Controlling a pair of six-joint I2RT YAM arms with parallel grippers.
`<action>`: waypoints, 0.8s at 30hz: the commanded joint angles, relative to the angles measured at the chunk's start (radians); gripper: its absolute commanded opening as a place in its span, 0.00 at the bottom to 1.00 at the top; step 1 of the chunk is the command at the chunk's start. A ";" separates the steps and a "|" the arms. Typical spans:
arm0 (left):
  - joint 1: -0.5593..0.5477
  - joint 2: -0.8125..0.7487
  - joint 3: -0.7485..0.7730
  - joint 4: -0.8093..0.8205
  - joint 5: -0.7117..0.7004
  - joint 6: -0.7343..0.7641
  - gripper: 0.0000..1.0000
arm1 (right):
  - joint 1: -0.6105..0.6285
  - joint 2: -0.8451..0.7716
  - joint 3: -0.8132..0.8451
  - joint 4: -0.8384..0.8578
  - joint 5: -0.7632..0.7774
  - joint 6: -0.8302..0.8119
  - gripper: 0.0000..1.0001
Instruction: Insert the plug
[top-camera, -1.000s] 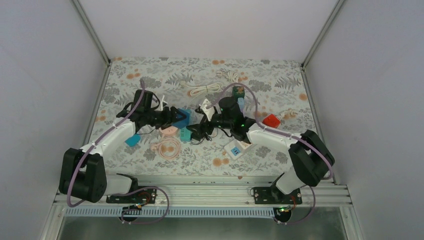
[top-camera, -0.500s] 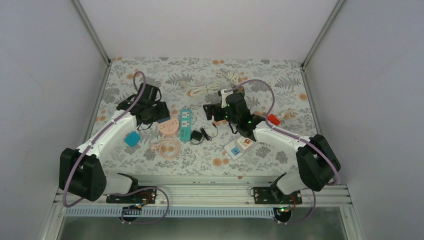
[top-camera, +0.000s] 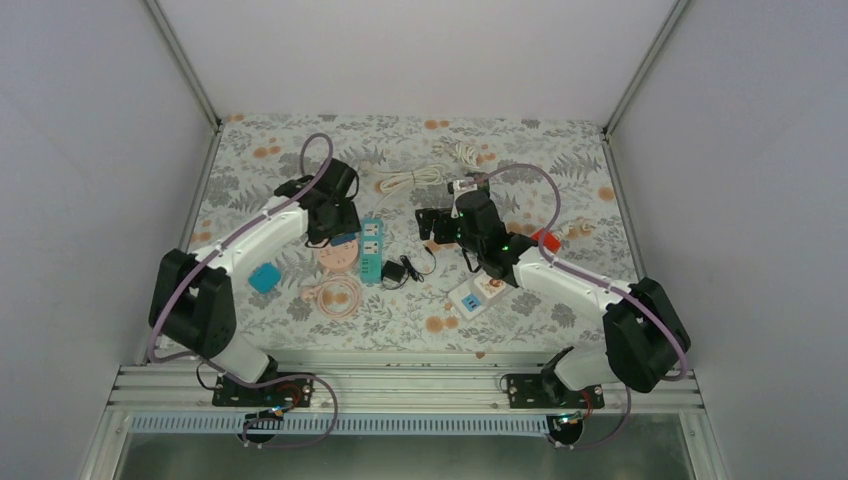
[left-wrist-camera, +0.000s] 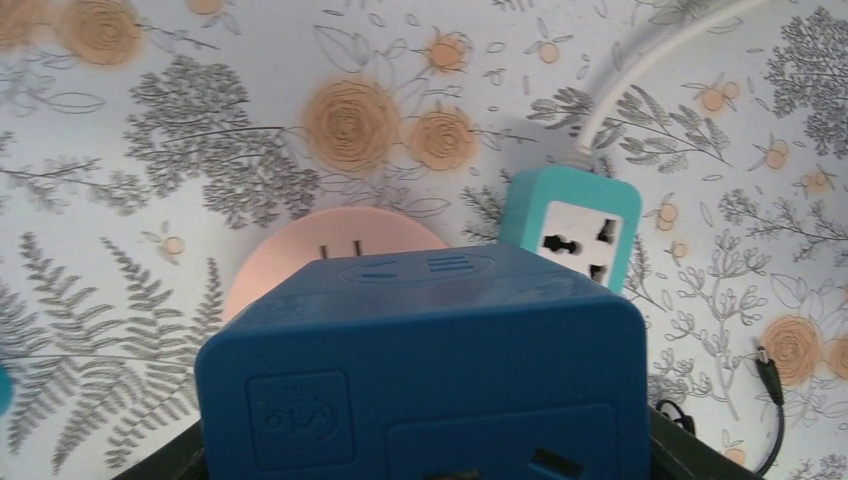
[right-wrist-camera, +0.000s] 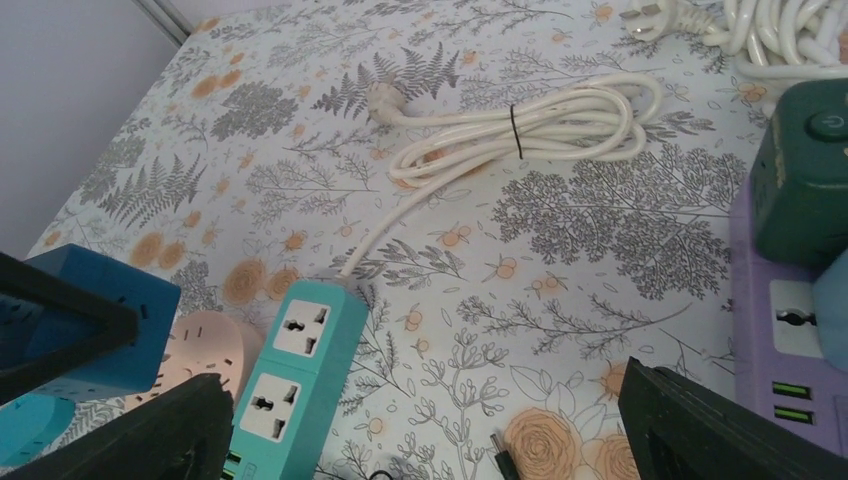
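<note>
Step in hand: lining up for insertion. My left gripper (top-camera: 337, 230) is clamped on the blue plug block (left-wrist-camera: 420, 365), fingers closed against its sides. The block hangs over the pink round socket (left-wrist-camera: 290, 255), left of bench centre, about midway between near and far edges (the block's prongs are hidden from me). The teal power strip (left-wrist-camera: 573, 222) lies just beside the socket. My right gripper (right-wrist-camera: 425, 435) gapes wide, holding nothing. Next, I judge: square the block over the socket's slots, then press straight down.
</note>
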 joint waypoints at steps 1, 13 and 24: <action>-0.030 0.046 0.062 -0.005 0.005 -0.034 0.50 | -0.008 -0.028 -0.034 0.027 0.046 0.028 0.99; -0.042 0.115 0.056 0.012 0.027 -0.051 0.51 | -0.008 -0.021 -0.046 0.035 0.061 0.030 0.99; -0.042 0.138 0.064 0.016 -0.049 -0.072 0.53 | -0.009 -0.012 -0.045 0.026 0.077 0.030 1.00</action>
